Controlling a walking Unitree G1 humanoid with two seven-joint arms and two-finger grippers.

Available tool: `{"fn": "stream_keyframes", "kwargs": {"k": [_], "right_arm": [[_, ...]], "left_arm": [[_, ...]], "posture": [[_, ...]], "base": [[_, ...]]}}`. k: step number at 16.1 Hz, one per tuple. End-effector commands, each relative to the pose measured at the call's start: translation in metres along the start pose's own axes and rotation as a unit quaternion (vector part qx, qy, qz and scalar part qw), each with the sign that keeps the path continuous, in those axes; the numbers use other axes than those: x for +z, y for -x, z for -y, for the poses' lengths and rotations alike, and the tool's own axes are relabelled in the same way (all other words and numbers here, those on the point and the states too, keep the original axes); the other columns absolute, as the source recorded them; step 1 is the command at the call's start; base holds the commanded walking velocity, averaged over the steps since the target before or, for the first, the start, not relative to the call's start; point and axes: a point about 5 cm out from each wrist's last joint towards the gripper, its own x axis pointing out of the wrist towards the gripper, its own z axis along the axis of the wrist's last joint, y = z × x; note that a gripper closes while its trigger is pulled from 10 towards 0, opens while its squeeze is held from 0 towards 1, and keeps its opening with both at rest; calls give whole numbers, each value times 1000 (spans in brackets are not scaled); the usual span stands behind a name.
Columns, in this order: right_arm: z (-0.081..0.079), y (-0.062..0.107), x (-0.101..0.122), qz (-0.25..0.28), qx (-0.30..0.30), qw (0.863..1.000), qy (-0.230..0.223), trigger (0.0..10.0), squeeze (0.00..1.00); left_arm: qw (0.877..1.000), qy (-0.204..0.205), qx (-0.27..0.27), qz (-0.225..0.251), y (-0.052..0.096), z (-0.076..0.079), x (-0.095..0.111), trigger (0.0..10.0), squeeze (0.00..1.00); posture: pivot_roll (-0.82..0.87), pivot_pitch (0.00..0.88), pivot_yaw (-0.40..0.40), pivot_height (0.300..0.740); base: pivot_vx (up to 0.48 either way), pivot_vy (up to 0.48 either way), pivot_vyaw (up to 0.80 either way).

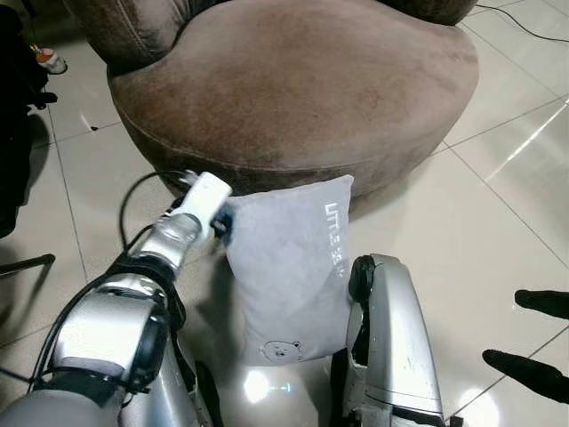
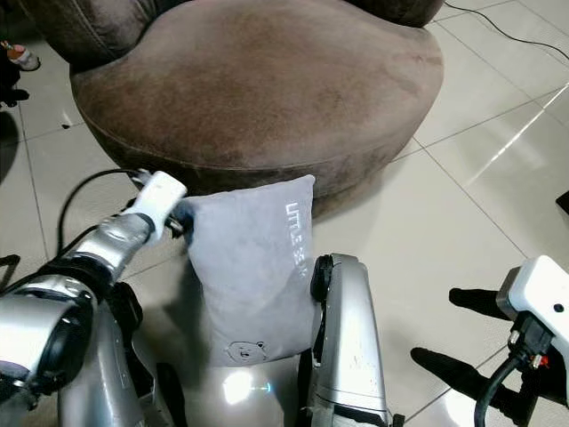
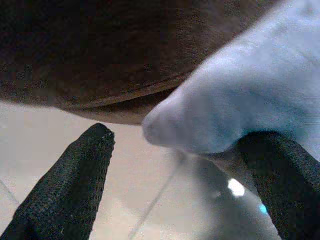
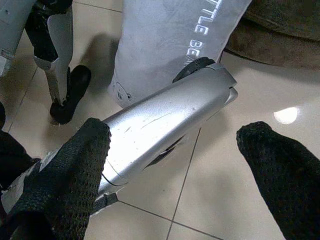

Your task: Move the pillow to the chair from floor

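A grey pillow (image 1: 289, 276) with white lettering and a small bear print stands upright on the tiled floor. It leans against the front of the round brown chair (image 1: 293, 80). My left gripper (image 1: 220, 222) is at the pillow's upper left corner. In the left wrist view its fingers (image 3: 75, 175) are spread, with the pillow's corner (image 3: 240, 100) between them and resting on one finger. My right gripper (image 1: 533, 338) hangs open high over the floor, to the right of the pillow and apart from it.
My silver leg (image 1: 391, 338) stands right beside the pillow's lower right edge. A black cable (image 1: 524, 22) runs over the tiles behind the chair on the right. A small bottle (image 1: 49, 60) and dark objects sit at the far left. Bare tiles (image 1: 462, 222) lie right of the pillow.
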Motion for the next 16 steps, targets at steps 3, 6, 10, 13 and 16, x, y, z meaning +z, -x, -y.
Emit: {"fn": "stream_keyframes", "kwargs": {"k": [3,6,10,13,16], "right_arm": [[0,1,2,-2,6,1000,5,10000,0],[-2,-1,3,1,9,1000,6,10000,0],[-7,3,1,0,7,1000,0,10000,0],[-9,5,1,-3,5,1000,-3,10000,0],[-12,8,0,-5,3,1000,-6,10000,0]], "left_arm": [[1000,-7,-14,4,-1,3,10,10000,0],[995,-96,-35,-4,-4,18,14,10000,0],[981,-190,-41,-5,-6,33,17,10000,27],[977,-208,-45,-10,-6,37,14,10000,16],[979,-189,-68,-23,-7,49,6,10000,0]], "posture": [[-618,216,-31,386],[-618,216,-31,386],[-642,231,-14,386],[-659,237,-10,386],[-667,239,-12,386]], "base": [[0,0,0],[0,0,0],[0,0,0],[0,0,0],[0,0,0]]}}
